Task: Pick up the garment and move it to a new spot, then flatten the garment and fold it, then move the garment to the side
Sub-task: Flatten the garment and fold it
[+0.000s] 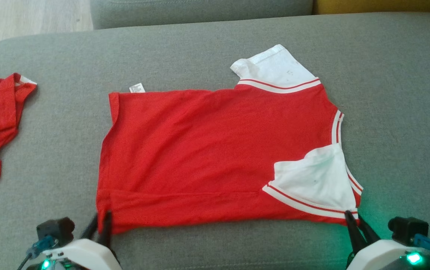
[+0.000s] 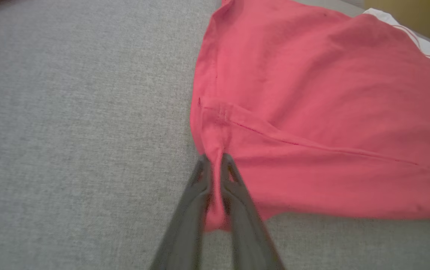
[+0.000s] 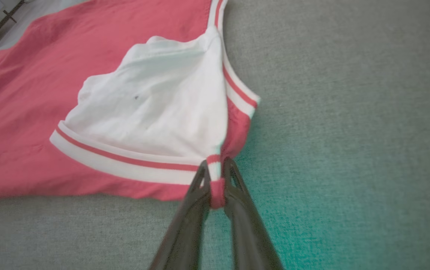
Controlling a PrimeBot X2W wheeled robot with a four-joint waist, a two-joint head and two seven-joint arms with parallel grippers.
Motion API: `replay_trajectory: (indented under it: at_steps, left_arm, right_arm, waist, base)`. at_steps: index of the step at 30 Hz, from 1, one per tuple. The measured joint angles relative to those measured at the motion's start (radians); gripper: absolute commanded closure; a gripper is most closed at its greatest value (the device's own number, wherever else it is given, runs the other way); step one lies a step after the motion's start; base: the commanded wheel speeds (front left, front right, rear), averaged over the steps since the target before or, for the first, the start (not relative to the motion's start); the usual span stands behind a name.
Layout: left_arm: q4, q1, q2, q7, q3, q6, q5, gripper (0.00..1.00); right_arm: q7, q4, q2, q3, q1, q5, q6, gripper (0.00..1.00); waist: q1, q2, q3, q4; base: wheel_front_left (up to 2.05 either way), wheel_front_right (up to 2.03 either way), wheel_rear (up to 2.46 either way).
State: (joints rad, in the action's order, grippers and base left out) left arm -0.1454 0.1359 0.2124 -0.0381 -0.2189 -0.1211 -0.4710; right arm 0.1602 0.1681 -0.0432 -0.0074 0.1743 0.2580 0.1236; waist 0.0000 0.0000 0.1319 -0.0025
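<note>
Left gripper (image 1: 101,221) and right gripper (image 1: 351,219) sit low, fingers (image 2: 192,202) pinching the garment (image 1: 207,142).

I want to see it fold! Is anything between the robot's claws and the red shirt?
Nothing visible: the left gripper and the right gripper each pinch a near corner of the red shirt.
</note>
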Motion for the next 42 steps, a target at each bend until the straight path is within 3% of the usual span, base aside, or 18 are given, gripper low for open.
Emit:
replay_trajectory:
  at_steps: [1,15,22,34,38,42]
  left_arm:
    - [0.004,0.002,0.0,-0.004,0.0,-0.007,0.0,0.0]
    - [0.136,-0.017,0.0,0.224,-0.003,-0.063,0.123,0.0]
    - [0.177,-0.037,0.008,0.222,-0.029,-0.075,0.166,0.0]
    - [0.179,-0.04,0.013,0.205,-0.051,-0.084,0.178,0.0]
    - [0.162,-0.07,0.013,0.179,-0.063,-0.058,0.157,0.0]
    - [0.089,-0.214,0.012,0.159,-0.071,-0.013,0.147,0.0]
  right_arm:
    - [0.0,-0.006,0.0,0.0,0.002,-0.001,0.0,0.0]
    - [-0.121,-0.26,0.0,0.007,-0.065,-0.086,0.0,0.0]
    - [-0.088,-0.343,-0.006,0.038,-0.07,-0.101,0.0,0.0]
    - [-0.061,-0.354,-0.008,0.047,-0.083,-0.101,0.0,0.0]
    - [-0.059,-0.354,-0.008,0.044,-0.083,-0.101,0.0,0.0]
    - [-0.059,-0.354,-0.007,0.046,-0.096,-0.099,0.0,0.0]
  waist:
    - [0.0,0.0,-0.002,0.001]
    - [0.0,0.0,-0.046,0.008]
    - [0.0,0.0,-0.055,0.005]
    - [0.0,0.0,-0.039,0.002]
    - [0.0,0.0,-0.021,0.005]
    - [0.0,0.0,0.015,0.009]
  base:
    - [0.0,0.0,0.0]
    - [0.0,0.0,0.0]
    - [0.0,0.0,0.0]
    - [0.0,0.0,0.0]
    - [0.0,0.0,0.0]
    - [0.0,0.0,0.0]
